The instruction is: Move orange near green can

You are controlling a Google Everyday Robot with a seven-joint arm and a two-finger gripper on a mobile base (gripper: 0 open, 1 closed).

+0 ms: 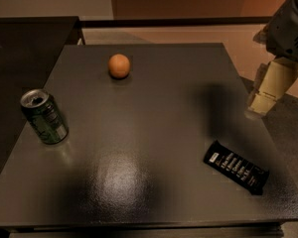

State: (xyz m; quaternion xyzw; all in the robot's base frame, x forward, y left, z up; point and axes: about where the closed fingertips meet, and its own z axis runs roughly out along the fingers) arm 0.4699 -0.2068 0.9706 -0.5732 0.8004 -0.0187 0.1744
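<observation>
Camera view: round orange fruit [119,66] lies near the back, slightly left of centre, well apart from the green aluminium can [44,117]. Cream gripper [262,100] hovers off right, empty, likely pre-reach; how open, I cannot tell.

The hand [260,103] hangs past the right side of the tabletop [154,133], its arm cut off by the top and right edges. The print on the green can [44,117] and the white lettering on the black wrapper [236,166] are too small to read.
</observation>
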